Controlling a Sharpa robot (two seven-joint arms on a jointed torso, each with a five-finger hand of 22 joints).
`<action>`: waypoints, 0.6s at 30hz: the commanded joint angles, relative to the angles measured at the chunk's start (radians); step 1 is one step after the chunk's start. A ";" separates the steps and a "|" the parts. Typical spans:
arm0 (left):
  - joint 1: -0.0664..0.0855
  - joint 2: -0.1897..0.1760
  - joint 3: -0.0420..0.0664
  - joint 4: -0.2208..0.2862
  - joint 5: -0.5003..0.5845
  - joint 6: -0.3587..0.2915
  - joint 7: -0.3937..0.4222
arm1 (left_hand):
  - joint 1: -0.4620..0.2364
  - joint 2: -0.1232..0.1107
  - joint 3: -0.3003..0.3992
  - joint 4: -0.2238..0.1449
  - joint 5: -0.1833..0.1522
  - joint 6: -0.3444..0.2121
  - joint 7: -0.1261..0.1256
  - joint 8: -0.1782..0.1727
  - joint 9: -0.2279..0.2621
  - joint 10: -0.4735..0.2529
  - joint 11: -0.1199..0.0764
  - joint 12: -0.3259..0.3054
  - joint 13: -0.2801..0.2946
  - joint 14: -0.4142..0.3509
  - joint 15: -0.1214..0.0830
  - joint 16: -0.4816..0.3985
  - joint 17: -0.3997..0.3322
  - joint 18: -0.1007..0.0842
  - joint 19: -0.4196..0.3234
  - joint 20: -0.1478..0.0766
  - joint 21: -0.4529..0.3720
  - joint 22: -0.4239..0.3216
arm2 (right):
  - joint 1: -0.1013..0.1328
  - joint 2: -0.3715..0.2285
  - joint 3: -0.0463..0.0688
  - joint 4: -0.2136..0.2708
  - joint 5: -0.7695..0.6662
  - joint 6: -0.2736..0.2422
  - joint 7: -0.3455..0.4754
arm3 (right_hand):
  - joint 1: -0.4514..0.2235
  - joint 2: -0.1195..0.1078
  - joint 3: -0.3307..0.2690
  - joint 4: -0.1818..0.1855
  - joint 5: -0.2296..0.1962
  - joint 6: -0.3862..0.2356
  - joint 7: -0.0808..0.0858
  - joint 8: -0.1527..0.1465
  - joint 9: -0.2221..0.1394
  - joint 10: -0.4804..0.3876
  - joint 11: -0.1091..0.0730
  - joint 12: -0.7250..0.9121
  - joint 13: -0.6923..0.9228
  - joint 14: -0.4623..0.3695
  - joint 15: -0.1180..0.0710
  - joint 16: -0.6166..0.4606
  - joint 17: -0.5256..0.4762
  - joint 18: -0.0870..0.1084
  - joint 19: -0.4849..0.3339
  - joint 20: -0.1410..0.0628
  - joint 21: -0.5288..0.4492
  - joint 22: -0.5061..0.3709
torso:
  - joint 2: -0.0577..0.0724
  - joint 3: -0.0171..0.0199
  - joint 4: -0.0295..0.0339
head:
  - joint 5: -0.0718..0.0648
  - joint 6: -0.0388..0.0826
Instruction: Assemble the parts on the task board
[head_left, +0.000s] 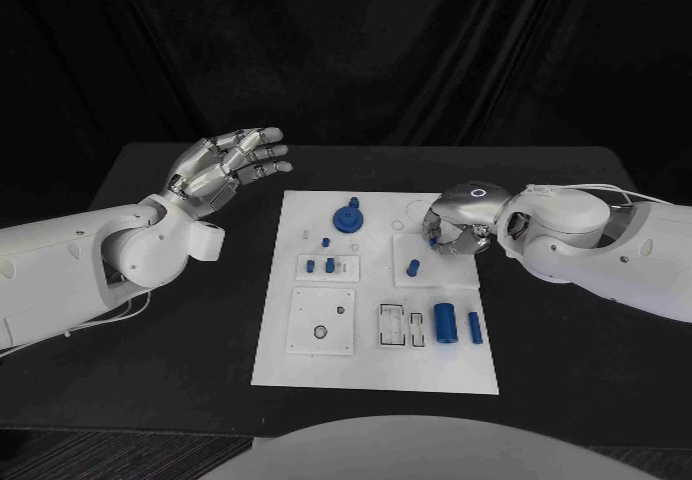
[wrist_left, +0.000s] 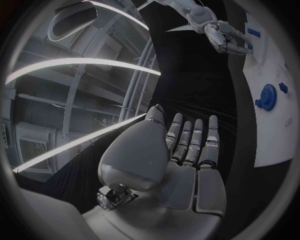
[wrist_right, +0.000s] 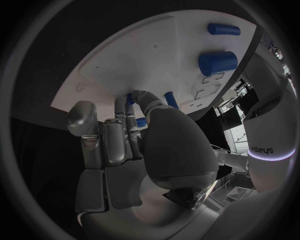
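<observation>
- The black table (head_left: 173, 330) carries the flat white rectangular task board (head_left: 378, 365) at its middle, the long side running away from the robot.
- The left hand (head_left: 228, 163), silver and many-fingered, is raised above the table to the board's left, well apart from it; its fingers are stretched out and spread, and it holds nothing. In the left wrist view the same hand (wrist_left: 187, 150) shows an empty palm.
- The right hand (head_left: 464, 225) is lowered over the board's far right part, palm down and fingers curled inward. In the right wrist view its fingertips (wrist_right: 128, 107) close round a small blue peg (wrist_right: 130, 98) standing on the board, so it grips that part.
- Seven other blue parts can be counted on the board in the head view. One round blue gear-like disc (head_left: 348, 216) sits near the far edge, left of the right hand.
- One thick blue cylinder (head_left: 446, 321) lies near the right edge, with one slimmer blue rod (head_left: 475, 327) just beside it on the right.
- One short blue peg (head_left: 414, 267) stands close to the right hand, nearer the robot.
- Two small blue pegs (head_left: 322, 266) stand side by side on a raised white tile, and one tiny blue stud (head_left: 326, 241) sits beyond them.
- The only readable writing is "sharpa" (wrist_right: 261, 149) on the robot's white body in the right wrist view; marks on the board are too small to read.
</observation>
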 joint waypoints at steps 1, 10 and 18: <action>-0.001 0.003 0.001 0.000 0.009 0.019 0.216 | 0.009 0.001 0.002 -0.006 0.006 -0.004 0.004 0.005 -0.001 -0.005 0.000 0.004 -0.002 0.000 0.009 0.003 -0.002 0.019 0.002 0.006 -0.006 -0.001 | -0.007 0.002 -0.001 -0.006 -0.001 -0.034 0.024 | 0.004 0.009 0.006 -0.011 0.009 0.010 0.002 0.016 0.021 0.007 -0.005 0.014 0.012 0.011 -0.011 0.005 0.003 0.005 0.010 -0.003 0.010 0.123 | 0.000 0.0000 -0.0001 | -0.001 0.000; -0.002 0.005 0.001 -0.005 0.009 0.022 0.209 | 0.026 0.002 0.007 -0.014 0.022 -0.005 0.006 0.009 -0.004 -0.008 0.003 0.010 -0.012 0.000 0.013 0.007 -0.007 0.019 0.007 0.011 -0.007 -0.002 | -0.012 0.005 -0.001 -0.008 0.009 -0.054 0.039 | 0.009 0.018 0.015 -0.024 0.006 0.031 0.017 0.045 0.054 0.025 -0.015 0.038 0.028 0.017 -0.019 0.012 0.012 0.002 0.019 -0.009 0.033 0.128 | 0.000 -0.0003 -0.0002 | -0.002 0.000; -0.004 0.009 0.001 -0.011 0.009 0.027 0.200 | 0.042 0.003 0.011 -0.025 0.036 -0.006 0.008 0.011 -0.007 -0.012 0.005 0.014 -0.021 0.001 0.017 0.010 -0.012 0.018 0.012 0.015 -0.008 -0.003 | -0.013 0.002 -0.001 -0.005 0.010 -0.063 0.047 | 0.033 0.028 0.033 -0.050 -0.002 0.058 0.022 0.074 0.090 0.067 -0.026 0.047 0.032 0.021 -0.029 0.011 0.013 -0.002 0.027 -0.020 0.054 0.132 | 0.000 -0.0002 -0.0005 | -0.001 0.000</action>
